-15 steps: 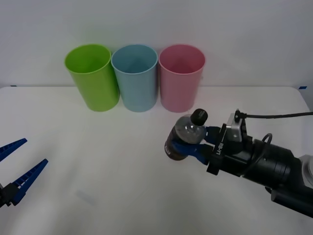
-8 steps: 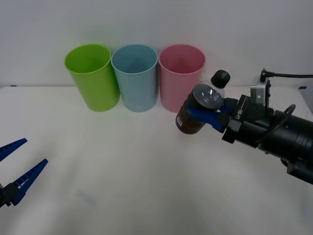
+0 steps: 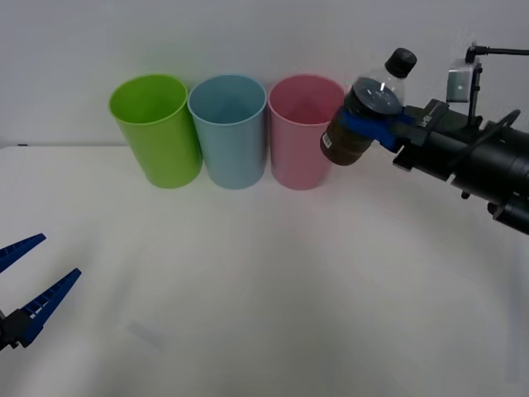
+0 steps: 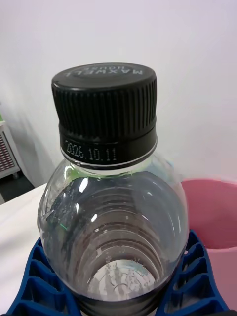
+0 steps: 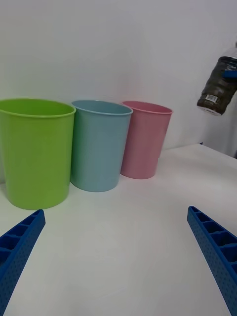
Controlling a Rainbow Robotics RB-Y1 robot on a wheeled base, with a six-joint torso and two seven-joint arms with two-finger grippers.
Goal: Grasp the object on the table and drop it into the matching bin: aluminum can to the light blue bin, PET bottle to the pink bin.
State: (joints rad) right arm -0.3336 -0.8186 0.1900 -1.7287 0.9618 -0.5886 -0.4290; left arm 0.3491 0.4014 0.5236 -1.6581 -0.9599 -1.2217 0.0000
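Note:
My right gripper (image 3: 374,126) is shut on the PET bottle (image 3: 364,116), a small clear bottle with a black cap (image 3: 401,60) and dark brown lower body. It hangs tilted in the air just right of the pink bin (image 3: 303,132), at rim height. The right wrist view shows the bottle (image 4: 113,222) up close between the blue fingers (image 4: 190,284), with the pink bin's rim (image 4: 212,190) behind. The light blue bin (image 3: 229,131) stands left of the pink one. Over the table's (image 3: 248,289) near left corner my left gripper (image 3: 25,281) rests open.
A lime green bin (image 3: 157,128) stands leftmost in the row of three bins along the back wall. In the left wrist view the same row reads green bin (image 5: 34,150), light blue bin (image 5: 98,145), pink bin (image 5: 145,138), with the held bottle (image 5: 217,86) aloft.
The right arm has lifted the bottle higher and carried it back and to the right, from mid-table to beside the pink bin's rim. The left arm stayed still.

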